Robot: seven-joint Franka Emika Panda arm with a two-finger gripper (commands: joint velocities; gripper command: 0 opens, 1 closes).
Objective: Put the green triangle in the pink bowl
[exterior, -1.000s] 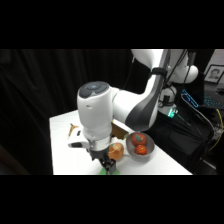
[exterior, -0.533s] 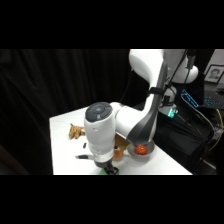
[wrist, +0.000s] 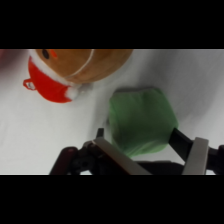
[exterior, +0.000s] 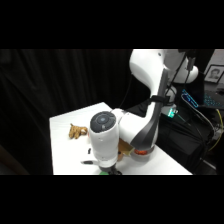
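Note:
The green triangle (wrist: 142,120) lies flat on the white table (wrist: 40,135), filling the wrist view's lower middle. My gripper (wrist: 150,146) is open and low over it, one finger on each side of the block. In the side view the gripper (exterior: 108,171) is down at the table's front edge, where a sliver of the green triangle (exterior: 102,172) shows beneath it. The pink bowl is hidden in both views.
A brown round toy with a red hat (wrist: 75,67) lies close beyond the block. A small brown object (exterior: 77,131) sits at the table's left. Behind the arm, a red item (exterior: 142,151) peeks out at the right.
The arm has swung forward and lowered, bringing the gripper down to the table's front edge over the green block. It now covers most of the bowl behind it.

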